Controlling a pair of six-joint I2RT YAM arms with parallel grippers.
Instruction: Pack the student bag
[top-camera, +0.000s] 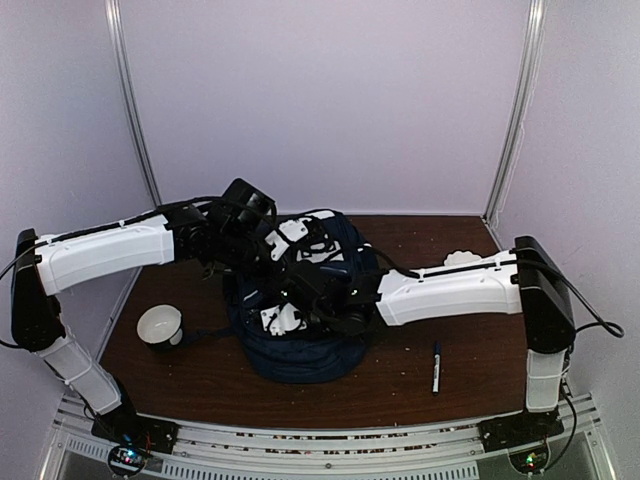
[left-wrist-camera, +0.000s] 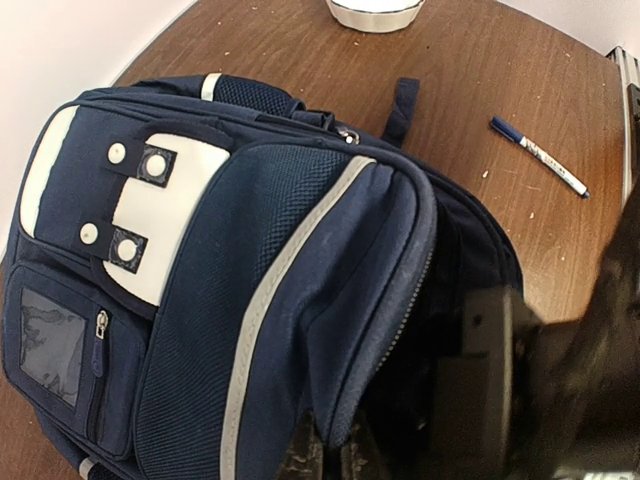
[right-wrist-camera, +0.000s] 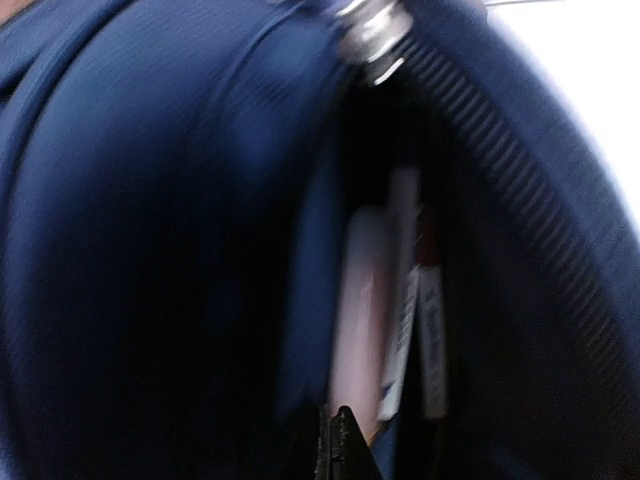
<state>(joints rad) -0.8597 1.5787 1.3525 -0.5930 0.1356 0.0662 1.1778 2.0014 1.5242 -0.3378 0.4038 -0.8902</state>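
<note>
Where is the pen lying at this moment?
In the top view the pen lies on the right side of the table, apart from the bag, just in front of the right arm.

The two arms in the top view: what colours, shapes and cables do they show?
The left arm and the right arm each have boxy white shells on the long links, with black joints and a black base. Thin black cables run along them. The wrists are black with white parts.
</note>
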